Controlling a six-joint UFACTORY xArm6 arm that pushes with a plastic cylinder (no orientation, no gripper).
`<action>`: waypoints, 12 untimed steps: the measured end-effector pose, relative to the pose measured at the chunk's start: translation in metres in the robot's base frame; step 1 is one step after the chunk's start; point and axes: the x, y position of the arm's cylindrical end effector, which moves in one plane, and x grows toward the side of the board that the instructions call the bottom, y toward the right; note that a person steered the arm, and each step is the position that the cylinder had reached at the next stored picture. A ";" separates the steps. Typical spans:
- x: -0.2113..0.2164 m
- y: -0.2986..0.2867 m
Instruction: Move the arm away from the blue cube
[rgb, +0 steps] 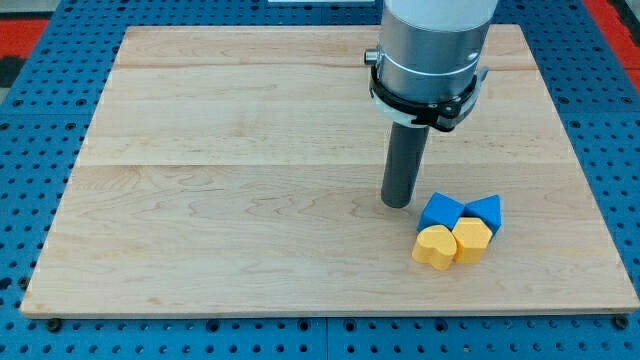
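Wooden board (250, 200), blue cube (440, 211) set corner-on with no long axis, my tip (397, 203) just left of it, no pincer fitted, rod only.

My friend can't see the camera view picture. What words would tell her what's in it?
My tip rests on a wooden board, just left of a blue cube. Clustered with the cube are a blue triangular block, a yellow heart block and a yellow hexagonal block.

I can read no text, label, brand, number or sign anywhere here, on my arm, blocks or board.
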 end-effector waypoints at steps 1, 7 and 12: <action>-0.029 0.001; -0.055 0.128; -0.194 0.175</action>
